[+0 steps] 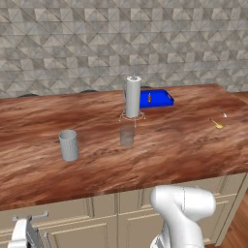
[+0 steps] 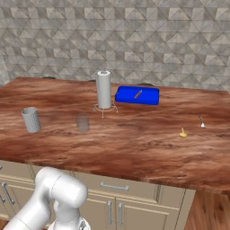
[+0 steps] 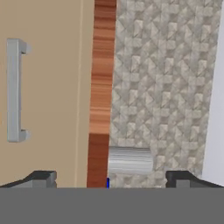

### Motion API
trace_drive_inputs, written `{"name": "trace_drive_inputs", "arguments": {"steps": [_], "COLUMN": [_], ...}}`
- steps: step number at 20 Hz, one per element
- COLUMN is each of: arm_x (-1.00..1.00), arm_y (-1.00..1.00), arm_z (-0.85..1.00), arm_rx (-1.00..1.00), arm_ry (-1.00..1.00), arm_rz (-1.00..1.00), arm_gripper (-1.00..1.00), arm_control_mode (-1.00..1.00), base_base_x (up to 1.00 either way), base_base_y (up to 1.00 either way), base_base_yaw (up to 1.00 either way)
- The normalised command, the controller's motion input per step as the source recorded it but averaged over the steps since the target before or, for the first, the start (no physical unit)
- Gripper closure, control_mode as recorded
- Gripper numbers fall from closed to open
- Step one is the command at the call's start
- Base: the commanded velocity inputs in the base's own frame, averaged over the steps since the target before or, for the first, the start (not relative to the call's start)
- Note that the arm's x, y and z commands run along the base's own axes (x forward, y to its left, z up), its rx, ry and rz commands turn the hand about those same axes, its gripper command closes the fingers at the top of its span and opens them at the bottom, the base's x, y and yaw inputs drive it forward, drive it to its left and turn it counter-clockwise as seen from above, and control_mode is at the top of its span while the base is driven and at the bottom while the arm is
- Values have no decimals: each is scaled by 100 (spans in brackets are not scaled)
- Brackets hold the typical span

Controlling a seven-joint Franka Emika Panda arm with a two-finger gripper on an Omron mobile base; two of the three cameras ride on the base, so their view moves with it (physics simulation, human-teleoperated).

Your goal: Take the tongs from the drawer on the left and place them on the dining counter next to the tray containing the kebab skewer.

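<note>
The drawer (image 1: 53, 209) is shut under the dining counter (image 1: 160, 155), with its silver bar handle (image 1: 30, 216) at the lower left. In the hand view the drawer front (image 3: 48, 87) and its handle (image 3: 13, 89) appear rolled on their side, a short way ahead of my gripper (image 3: 113, 180). The fingertips (image 3: 41, 178) stand wide apart with nothing between them, so the gripper is open. My gripper (image 1: 23, 235) hangs just below the handle in the left base view. The blue tray (image 1: 157, 99) with the kebab skewer (image 1: 149, 97) lies at the counter's back. The tongs are hidden.
A paper towel roll (image 1: 132, 97) stands on its holder in front of the tray. A grey cup (image 1: 69, 145) and a clear glass (image 1: 127, 135) stand nearer the front. A small yellow item (image 1: 218, 124) and a tiny silver utensil (image 1: 222, 113) lie at the right. Cabinet doors (image 2: 112, 211) sit below.
</note>
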Motion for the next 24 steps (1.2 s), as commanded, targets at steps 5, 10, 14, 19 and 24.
{"name": "trace_drive_inputs", "arguments": {"steps": [5, 10, 14, 19, 24], "arm_x": [6, 21, 17, 5, 11], "arm_y": [18, 21, 10, 0, 0], "arm_z": [-30, -46, -18, -8, -25], "arm_rx": [0, 0, 0, 0, 0], "arm_ry": [24, 20, 5, -1, -4], "arm_rz": [7, 12, 9, 0, 0], "arm_gripper": [-100, -100, -100, -100, -100], "arm_control_mode": [-100, -100, -100, -100, -100], "base_base_x": [0, 0, 0, 0, 0], "base_base_y": [0, 0, 0, 0, 0], "base_base_yaw": [0, 0, 0, 0, 0]}}
